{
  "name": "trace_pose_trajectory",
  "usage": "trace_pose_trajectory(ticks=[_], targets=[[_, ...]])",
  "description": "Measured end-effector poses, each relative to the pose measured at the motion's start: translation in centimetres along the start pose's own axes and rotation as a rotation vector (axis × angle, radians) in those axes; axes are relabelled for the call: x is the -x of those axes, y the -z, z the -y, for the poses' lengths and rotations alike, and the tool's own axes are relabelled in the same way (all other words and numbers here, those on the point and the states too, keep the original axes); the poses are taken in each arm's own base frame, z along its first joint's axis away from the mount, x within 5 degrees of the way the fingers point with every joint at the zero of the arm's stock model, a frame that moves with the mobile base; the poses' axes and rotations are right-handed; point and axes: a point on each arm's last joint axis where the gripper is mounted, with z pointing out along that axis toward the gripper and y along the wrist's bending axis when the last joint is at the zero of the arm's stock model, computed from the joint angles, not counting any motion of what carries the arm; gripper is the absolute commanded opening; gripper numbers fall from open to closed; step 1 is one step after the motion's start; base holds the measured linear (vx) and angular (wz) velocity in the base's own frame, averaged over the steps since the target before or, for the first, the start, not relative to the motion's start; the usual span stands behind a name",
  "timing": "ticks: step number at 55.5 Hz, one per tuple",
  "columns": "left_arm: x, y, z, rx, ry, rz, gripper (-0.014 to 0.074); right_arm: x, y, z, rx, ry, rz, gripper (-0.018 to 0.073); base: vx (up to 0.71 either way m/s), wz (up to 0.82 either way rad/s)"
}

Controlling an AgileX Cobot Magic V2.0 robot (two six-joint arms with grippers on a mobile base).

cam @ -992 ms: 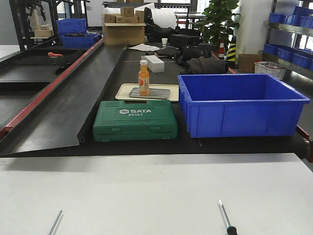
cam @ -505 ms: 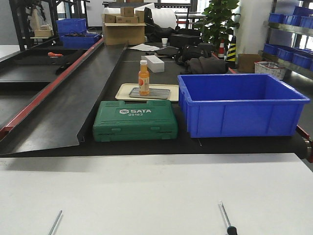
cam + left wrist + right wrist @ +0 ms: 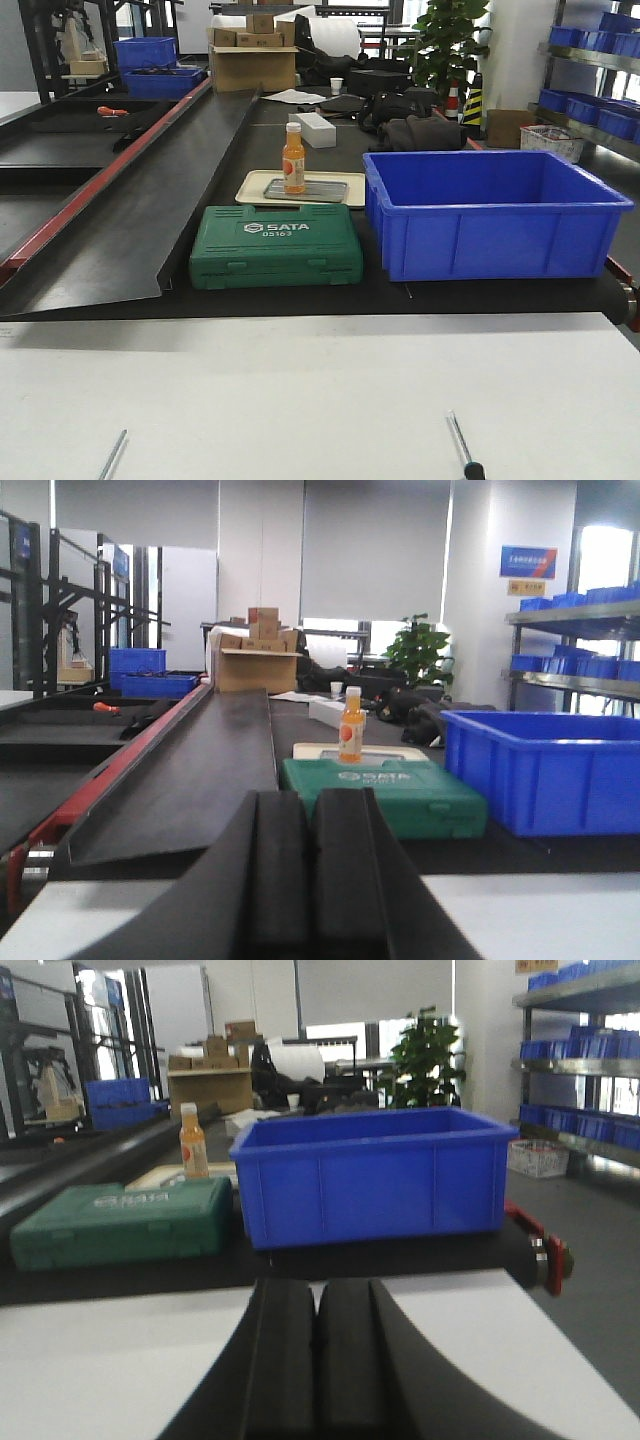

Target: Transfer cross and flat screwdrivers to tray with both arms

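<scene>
Finding: left gripper and right gripper both pinched closed, empty. On table near edge: left screwdriver, right screwdriver, well apart. Beyond far edge, behind green case: tray. Advise: open wide, lower each onto own-side handle, grip across.

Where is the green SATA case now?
In the front view, the green SATA case lies closed on the black bench, just in front of the beige tray and left of the blue bin.
</scene>
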Motion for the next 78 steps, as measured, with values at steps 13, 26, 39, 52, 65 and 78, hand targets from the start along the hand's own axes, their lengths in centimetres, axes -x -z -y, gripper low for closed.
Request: trace_pose_trajectory(ticks=[13, 26, 39, 52, 65, 78], targets=[[7.4, -7.0, 0.8, 0.002, -0.051, -0.176, 0.0000, 8.1, -5.9, -0.5, -0.010, 0.064, -0.137, -0.0008, 0.00, 0.00], [4.7, -14.6, 0.5, 0.016, -0.052, -0.467, 0.0035, 5.5, -13.4, -0.5, -0.019, 0.027, -0.451, 0.0028, 0.00, 0.00], [1.1, -18.0, 0.1, 0.026, -0.058, -0.589, 0.0274, 3.3, -15.4, -0.5, -0.023, -0.006, -0.572, 0.0310, 0.00, 0.00], [-0.8, -19.0, 0.0, 0.030, -0.055, -0.653, 0.0554, 2.8, -16.2, -0.5, -0.023, -0.028, -0.572, 0.0671, 0.00, 0.00], [-1.8, -19.5, -0.1, 0.034, -0.048, -0.688, 0.0594, 1.7, -19.3, -1.8, 0.051, -0.005, -0.786, 0.0631, 0.00, 0.00], [-2.7, -20.0, -0.2, 0.037, -0.048, -0.714, 0.0594, -2.2, -26.3, -4.4, 0.126, 0.044, -1.112, 0.0556, 0.00, 0.00]])
